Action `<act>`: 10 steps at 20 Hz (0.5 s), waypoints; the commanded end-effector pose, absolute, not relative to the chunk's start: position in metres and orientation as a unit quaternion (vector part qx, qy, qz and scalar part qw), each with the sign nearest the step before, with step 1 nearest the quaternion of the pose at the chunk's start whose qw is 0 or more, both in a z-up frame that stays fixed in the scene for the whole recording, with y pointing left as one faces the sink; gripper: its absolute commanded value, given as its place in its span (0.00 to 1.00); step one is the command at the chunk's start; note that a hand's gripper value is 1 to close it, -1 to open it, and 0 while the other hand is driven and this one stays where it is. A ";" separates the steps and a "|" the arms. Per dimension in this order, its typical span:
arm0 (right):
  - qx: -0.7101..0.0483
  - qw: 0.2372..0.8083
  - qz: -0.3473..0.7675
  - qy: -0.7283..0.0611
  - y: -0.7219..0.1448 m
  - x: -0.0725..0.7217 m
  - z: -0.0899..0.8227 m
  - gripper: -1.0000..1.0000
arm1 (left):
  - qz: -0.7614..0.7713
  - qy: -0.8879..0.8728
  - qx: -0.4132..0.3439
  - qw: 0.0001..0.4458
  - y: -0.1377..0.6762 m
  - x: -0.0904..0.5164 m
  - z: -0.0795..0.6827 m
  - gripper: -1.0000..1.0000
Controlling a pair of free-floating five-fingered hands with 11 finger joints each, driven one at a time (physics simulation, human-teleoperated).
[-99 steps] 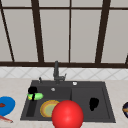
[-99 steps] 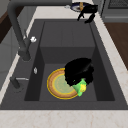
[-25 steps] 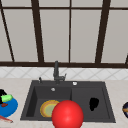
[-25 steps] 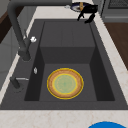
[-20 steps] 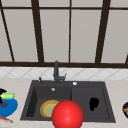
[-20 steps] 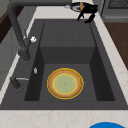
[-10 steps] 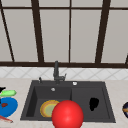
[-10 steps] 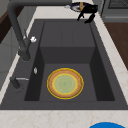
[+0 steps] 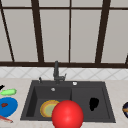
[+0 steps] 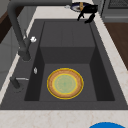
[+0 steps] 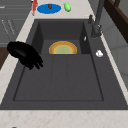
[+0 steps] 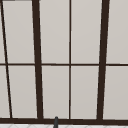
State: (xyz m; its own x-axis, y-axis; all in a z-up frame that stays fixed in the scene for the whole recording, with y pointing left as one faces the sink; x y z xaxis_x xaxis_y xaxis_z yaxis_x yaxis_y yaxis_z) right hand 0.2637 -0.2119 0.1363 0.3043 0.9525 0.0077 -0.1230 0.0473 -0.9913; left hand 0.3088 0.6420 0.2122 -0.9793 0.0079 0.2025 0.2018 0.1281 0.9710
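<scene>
Matte dark-grey sink (image 9: 30, 100), rectangular, with a deep basin at frame left and a flat shelf at right. In the basin, a round plate (image 10: 65, 83), yellow-rimmed, pale green centre, lying flat. Right hand (image 9: 93, 103) over the shelf, lower right of the front view, fingers loose and hanging down, grasping nothing. Left hand (image 9: 1, 87) at far left edge beside a glossy green oblong (image 9: 8, 92); fingers impossible to tell. Below, a blue disc (image 9: 7, 106).

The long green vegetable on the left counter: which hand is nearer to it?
Left. The left hand sits just beside the long green vegetable, at the picture's left edge; the right hand hangs over the sink's right section, far off.
</scene>
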 end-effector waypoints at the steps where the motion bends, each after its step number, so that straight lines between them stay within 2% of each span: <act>1: -0.530 0.609 0.442 -0.391 -0.212 0.264 0.136 0.50 | -0.659 -0.745 -0.073 0.072 0.638 0.302 0.220 0.00; 8: -0.530 0.609 0.442 -0.391 -0.212 0.264 0.136 0.50 | -0.660 -0.742 -0.081 0.085 0.625 0.305 0.227 0.00; 10: -0.530 0.609 0.442 -0.391 -0.212 0.264 0.136 0.50 | -0.659 -0.745 -0.073 0.076 0.623 0.302 0.227 0.00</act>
State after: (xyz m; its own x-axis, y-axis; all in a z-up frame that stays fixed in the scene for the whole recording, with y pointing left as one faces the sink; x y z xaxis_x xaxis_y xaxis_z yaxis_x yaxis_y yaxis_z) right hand 0.2637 -0.2119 0.1363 0.3043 0.9525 0.0077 -0.1230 0.0473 -0.9913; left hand 0.3028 0.6274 0.2269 -0.9780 0.0099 0.2082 0.2078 0.1260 0.9700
